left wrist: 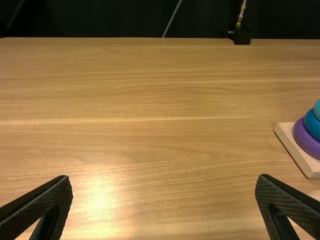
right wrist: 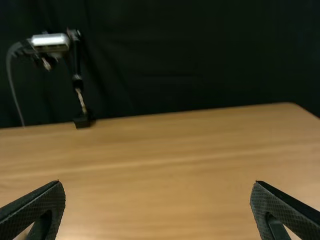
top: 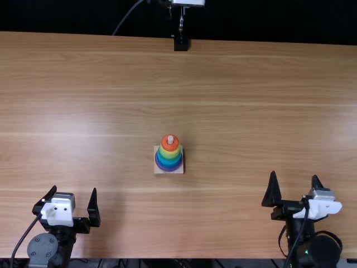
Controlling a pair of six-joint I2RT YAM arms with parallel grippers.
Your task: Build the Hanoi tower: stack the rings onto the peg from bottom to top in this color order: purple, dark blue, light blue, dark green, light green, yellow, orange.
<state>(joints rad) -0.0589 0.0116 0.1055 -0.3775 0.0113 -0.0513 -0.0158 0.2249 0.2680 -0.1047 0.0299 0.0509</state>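
Near the middle of the table in the top view stands the ring tower on its square wooden base, orange ring uppermost around the peg tip, yellow and blue tones under it, purple at the bottom. The left gripper is open at the lower left, well away from the tower. At the lower right the right gripper is open too. In the left wrist view, the purple ring lies on the base at the right edge. The right gripper has bare wood beyond its spread fingers.
A small black camera stand is clamped at the far table edge, with a cable beside it. The wooden table stretches around the tower, with a dark curtain behind.
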